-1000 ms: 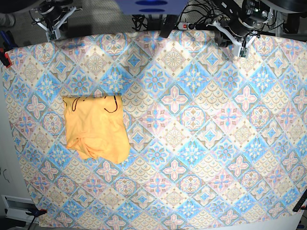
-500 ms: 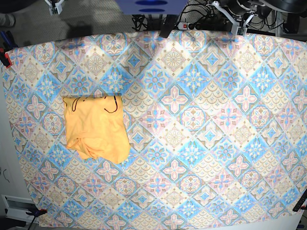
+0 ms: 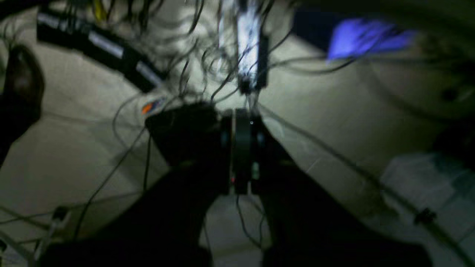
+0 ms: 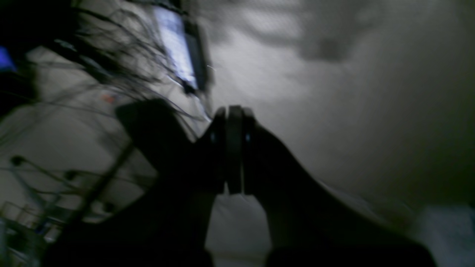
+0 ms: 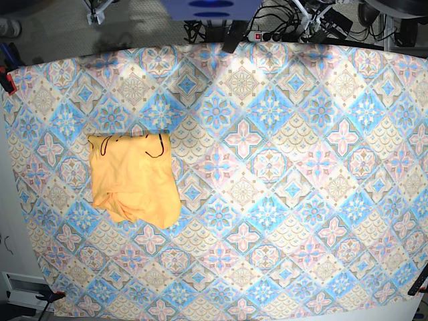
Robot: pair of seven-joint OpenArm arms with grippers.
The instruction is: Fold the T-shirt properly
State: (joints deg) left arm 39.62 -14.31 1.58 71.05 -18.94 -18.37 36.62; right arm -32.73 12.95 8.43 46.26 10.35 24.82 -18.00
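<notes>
The yellow-orange T-shirt [image 5: 135, 179] lies in a compact, slightly rumpled bundle on the left part of the table, its dark neck trim along its far edge. Both arms are back beyond the table's far edge, well away from the shirt. Only a bit of my right gripper [image 5: 100, 9] shows at the top left of the base view, and a bit of my left gripper [image 5: 326, 17] at the top right. In the wrist views the left gripper [image 3: 242, 115] and the right gripper [image 4: 233, 111] have their jaws pressed together with nothing between them, over the floor.
The blue-and-pink tile-patterned cloth [image 5: 281, 180] covers the whole table. A power strip and tangled cables [image 5: 267, 30] lie just behind the far edge. Clamps hold the cloth at the left edge [image 5: 7, 83] and near the front corners [image 5: 51, 295].
Both arms have drawn back from over the far table edge and are almost out of the base view. The T-shirt has not moved.
</notes>
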